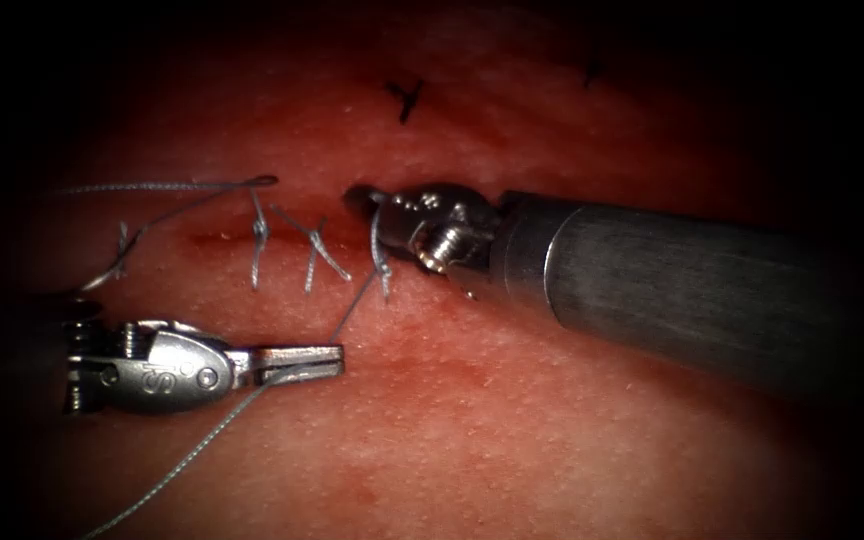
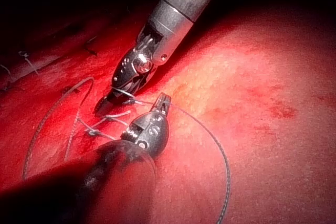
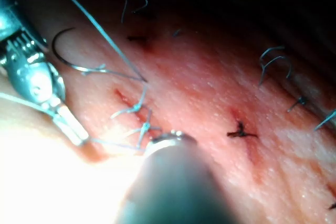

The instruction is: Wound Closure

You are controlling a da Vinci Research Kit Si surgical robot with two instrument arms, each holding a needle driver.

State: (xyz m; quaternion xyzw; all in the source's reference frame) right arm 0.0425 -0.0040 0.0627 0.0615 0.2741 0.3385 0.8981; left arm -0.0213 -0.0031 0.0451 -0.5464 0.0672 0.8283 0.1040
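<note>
We see the left tool [image 1: 324, 362] with its jaws pinching the thread [image 1: 354, 305] below the cut [image 1: 222, 238] in the tissue [image 1: 512, 440]. The right tool [image 1: 362, 200] sits at the cut's right end, thread wrapped around its jaws (we cannot tell if they are spread). The needle [image 3: 65, 56] lies free on the tissue, held by neither tool.

The left end effector [image 1: 327, 362] is polished silver metal — a rounded clevis stamped with an "S" beside a small round pivot screw, narrowing into two slim straight jaws. The right end effector [image 1: 364, 203] has a dark blackish-grey wrist with a ridged pulley and rivets — behind it runs a thick, matte dark-grey shaft [image 1: 672, 290].
</note>
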